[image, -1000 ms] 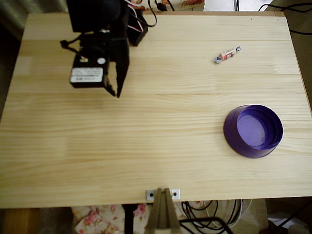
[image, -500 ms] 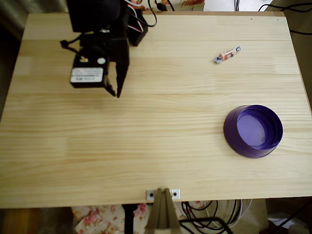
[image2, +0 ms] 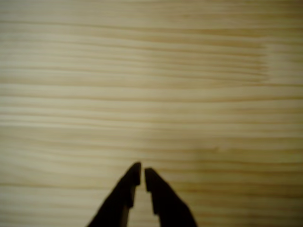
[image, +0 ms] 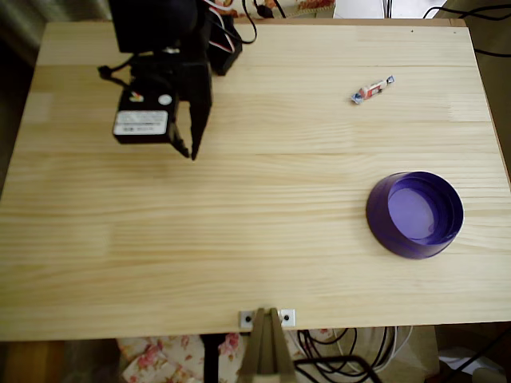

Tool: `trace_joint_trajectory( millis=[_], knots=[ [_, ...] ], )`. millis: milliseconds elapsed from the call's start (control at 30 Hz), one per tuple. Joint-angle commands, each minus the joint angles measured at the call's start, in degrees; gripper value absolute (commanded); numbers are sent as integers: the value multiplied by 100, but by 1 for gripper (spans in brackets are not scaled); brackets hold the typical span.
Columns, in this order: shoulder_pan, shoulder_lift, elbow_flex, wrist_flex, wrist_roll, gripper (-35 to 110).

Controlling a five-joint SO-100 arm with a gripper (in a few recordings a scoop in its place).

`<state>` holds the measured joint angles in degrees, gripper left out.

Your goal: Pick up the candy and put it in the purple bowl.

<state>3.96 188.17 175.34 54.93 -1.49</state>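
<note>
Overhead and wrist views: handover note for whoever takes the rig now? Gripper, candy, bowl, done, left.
Gripper: at the table's upper left in the overhead view, holding nothing; wrist view shows the fingers nearly closed, a thin gap at the tips, bare wood below.
Candy: on the table, upper right, well away from the gripper.
Bowl: right side, below the candy in the overhead view, nothing in it.
Done: nothing.
Left: move to the candy, open, grasp, carry it to the bowl, release.

Even, soft lighting; overhead view slightly soft. Wrist view blurred: counter (image2: 151, 85) grain smeared, pincer (image2: 142, 176) a dark silhouette.
</note>
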Motion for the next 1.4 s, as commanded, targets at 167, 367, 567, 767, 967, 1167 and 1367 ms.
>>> trace_joint_trajectory(
  millis=[167,367,567,767,967,1167,1367],
  knots=[
    [-272,88,-132,18,-413,0],
    [-316,88,-158,105,-598,0],
    [-404,97,-835,510,-1055,0],
    [-1020,-62,-2021,1274,-1107,0],
    [-1345,-1011,-3129,1327,-1564,0],
    [-2786,-2180,-4667,1881,-1195,0],
    [-4061,-3103,-5247,1556,-598,-1]
  ],
)
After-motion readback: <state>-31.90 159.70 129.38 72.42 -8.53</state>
